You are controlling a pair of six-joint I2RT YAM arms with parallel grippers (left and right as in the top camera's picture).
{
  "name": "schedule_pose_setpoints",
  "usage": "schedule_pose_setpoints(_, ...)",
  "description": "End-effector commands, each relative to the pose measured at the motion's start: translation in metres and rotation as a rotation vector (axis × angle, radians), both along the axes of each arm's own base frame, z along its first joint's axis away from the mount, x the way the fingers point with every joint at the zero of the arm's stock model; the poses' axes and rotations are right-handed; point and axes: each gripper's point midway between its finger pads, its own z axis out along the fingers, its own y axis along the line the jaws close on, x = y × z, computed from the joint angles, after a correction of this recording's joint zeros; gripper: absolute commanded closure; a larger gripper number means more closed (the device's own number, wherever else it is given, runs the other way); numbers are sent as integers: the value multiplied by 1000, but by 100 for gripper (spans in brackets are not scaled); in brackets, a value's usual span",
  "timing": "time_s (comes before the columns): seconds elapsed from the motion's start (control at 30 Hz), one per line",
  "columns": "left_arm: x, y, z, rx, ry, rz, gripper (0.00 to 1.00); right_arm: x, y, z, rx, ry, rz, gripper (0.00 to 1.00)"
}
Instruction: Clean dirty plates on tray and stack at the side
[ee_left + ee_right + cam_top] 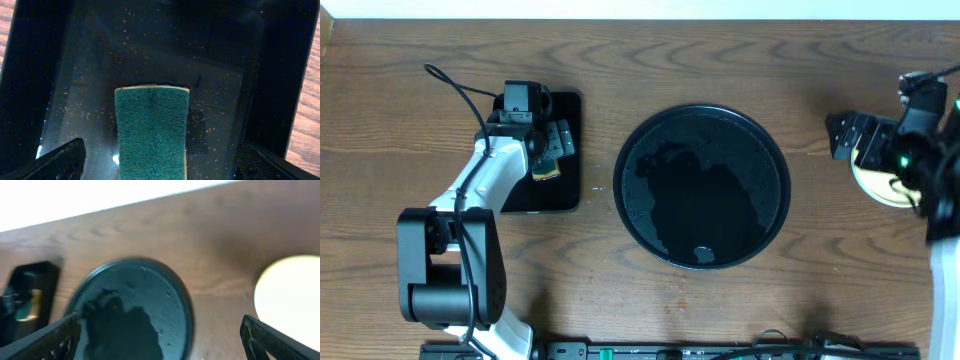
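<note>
The round black tray (700, 187) lies mid-table, wet and glossy, with no plates on it. A pale yellow plate (882, 187) rests on the wood at the far right, mostly hidden under my right arm; the right wrist view shows it (290, 295) beside the tray (135, 310). My right gripper (838, 137) hangs open above the table between tray and plate, nothing between its fingers (270, 340). My left gripper (162, 162) stands open over a green sponge (152, 132), its fingers (60, 162) apart from the sponge on both sides.
The sponge (548, 172) lies in a small rectangular black tray (565, 190) left of the round tray, its floor speckled with droplets. The table's far edge runs along the top. The arm bases stand at the front left and right.
</note>
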Motion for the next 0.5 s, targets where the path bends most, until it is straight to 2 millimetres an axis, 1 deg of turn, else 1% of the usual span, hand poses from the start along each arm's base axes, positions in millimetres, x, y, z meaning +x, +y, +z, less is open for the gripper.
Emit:
schedule_pose_setpoints(0.0, -5, 4, -9, 16, 27, 0, 4, -30, 33, 39, -27, -140, 104, 1)
schedule_pose_setpoints(0.03, -5, 4, -9, 16, 27, 0, 4, -41, 43, 50, -31, -179, 136, 1)
schedule_pose_setpoints(0.07, -5, 4, -9, 16, 27, 0, 4, -53, 50, 62, -83, -239, 168, 1)
schedule_pose_setpoints(0.13, -5, 4, -9, 16, 27, 0, 4, -77, 57, 80, -154, -331, 200, 1)
schedule_pose_setpoints(0.17, -5, 4, -9, 16, 27, 0, 4, -89, 62, 89, -163, -375, 217, 1)
schedule_pose_setpoints(0.2, -5, 4, -9, 16, 27, 0, 4, -106, 69, 100, -157, -430, 248, 1)
schedule_pose_setpoints(0.23, -5, 4, -9, 16, 27, 0, 4, -118, 73, 107, -154, -463, 266, 1)
schedule_pose_setpoints(0.3, -5, 4, -9, 16, 27, 0, 4, -137, 75, 114, -153, -510, 284, 1)
schedule_pose_setpoints(0.33, -5, 4, -9, 16, 27, 0, 4, -146, 73, 117, -169, -536, 282, 1)
schedule_pose_setpoints(0.4, -5, 4, -9, 16, 27, 0, 4, -159, 70, 118, -195, -578, 282, 1)
schedule_pose_setpoints(0.47, -5, 4, -9, 16, 27, 0, 4, -168, 66, 115, -234, -617, 277, 1)
